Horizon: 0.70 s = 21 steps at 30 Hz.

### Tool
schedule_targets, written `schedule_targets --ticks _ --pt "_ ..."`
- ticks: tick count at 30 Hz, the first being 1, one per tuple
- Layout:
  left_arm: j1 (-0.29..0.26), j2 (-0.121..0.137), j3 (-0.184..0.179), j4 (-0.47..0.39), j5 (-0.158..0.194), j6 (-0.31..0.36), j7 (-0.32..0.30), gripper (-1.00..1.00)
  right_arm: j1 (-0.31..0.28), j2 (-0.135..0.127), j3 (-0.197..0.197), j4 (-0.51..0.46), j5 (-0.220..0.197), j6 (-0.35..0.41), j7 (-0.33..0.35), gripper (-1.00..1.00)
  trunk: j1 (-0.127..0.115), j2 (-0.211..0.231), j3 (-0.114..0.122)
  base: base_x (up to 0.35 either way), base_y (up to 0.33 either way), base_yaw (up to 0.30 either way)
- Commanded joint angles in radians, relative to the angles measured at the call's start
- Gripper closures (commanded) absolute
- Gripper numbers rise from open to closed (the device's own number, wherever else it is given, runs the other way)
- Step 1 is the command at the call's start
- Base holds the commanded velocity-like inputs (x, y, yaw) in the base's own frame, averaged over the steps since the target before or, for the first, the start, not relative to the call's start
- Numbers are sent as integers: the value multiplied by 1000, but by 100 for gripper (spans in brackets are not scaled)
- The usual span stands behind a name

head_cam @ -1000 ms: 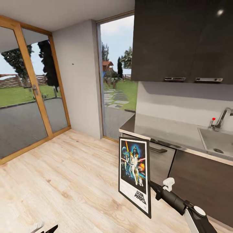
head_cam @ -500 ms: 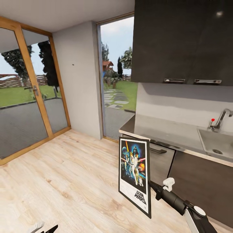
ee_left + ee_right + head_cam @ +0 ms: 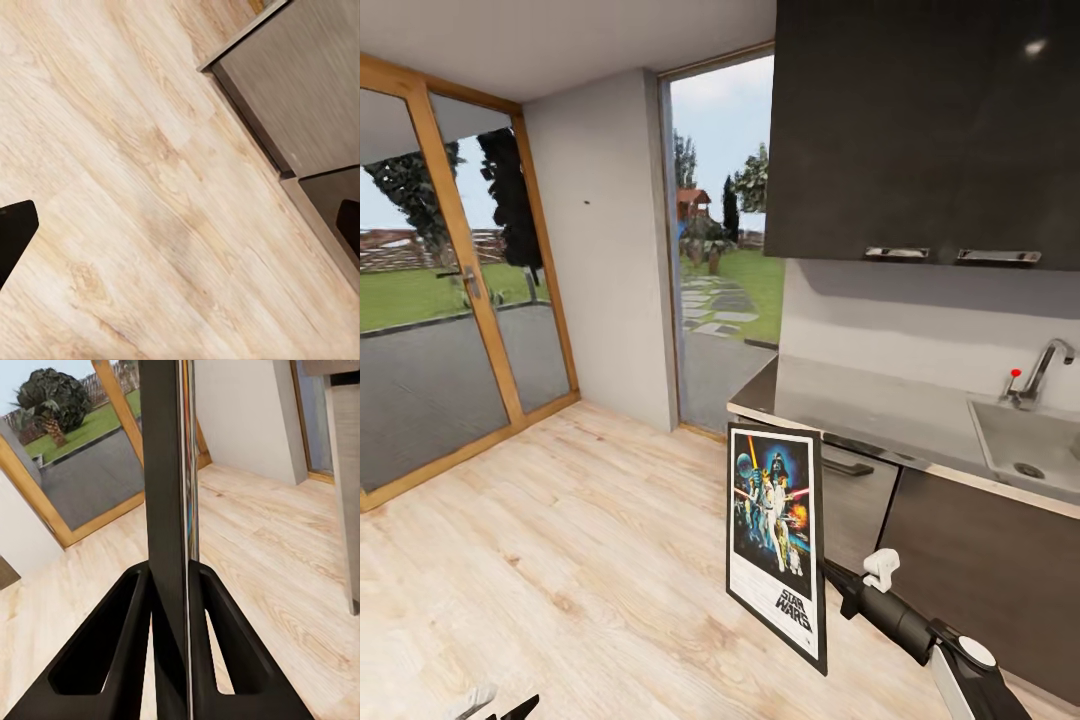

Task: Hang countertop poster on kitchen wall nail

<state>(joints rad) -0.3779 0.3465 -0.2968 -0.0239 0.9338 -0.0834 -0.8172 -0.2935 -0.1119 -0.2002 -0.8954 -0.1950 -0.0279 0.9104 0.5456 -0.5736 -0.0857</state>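
Note:
The black-framed Star Wars poster hangs upright in front of me above the wooden floor, its art facing the head camera. My right gripper is shut on the poster's edge, one dark finger on each side. In the head view the right arm reaches in behind the frame. A tiny dark wall nail sits high on the pale grey wall, well to the poster's left and farther away. The light-grey countertop lies behind the poster. My left gripper is open over bare floor, its fingertips wide apart.
Dark cabinet fronts stand close on the right under the sink and chrome tap. Dark upper cabinets hang above. A wood-framed glass door and a tall window flank the nail's wall. Wooden floor stretches between.
The whole head view has drifted slightly, the sink and cabinet handles sliding a little left, so the camera moved. The poster stays in my right gripper, in the same pose.

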Motion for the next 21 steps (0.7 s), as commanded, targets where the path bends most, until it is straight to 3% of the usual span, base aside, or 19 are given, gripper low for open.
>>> schedule_targets --ticks 1,21 --pt "-1 0 -9 1 3 -9 -2 -100 -1 0 -1 1 -4 -1 5 100 -4 6 1 0 0 0" --pt "-1 0 -9 1 3 -9 -2 -100 -1 0 -1 1 -4 -1 5 100 -80 146 64 0 0 0"
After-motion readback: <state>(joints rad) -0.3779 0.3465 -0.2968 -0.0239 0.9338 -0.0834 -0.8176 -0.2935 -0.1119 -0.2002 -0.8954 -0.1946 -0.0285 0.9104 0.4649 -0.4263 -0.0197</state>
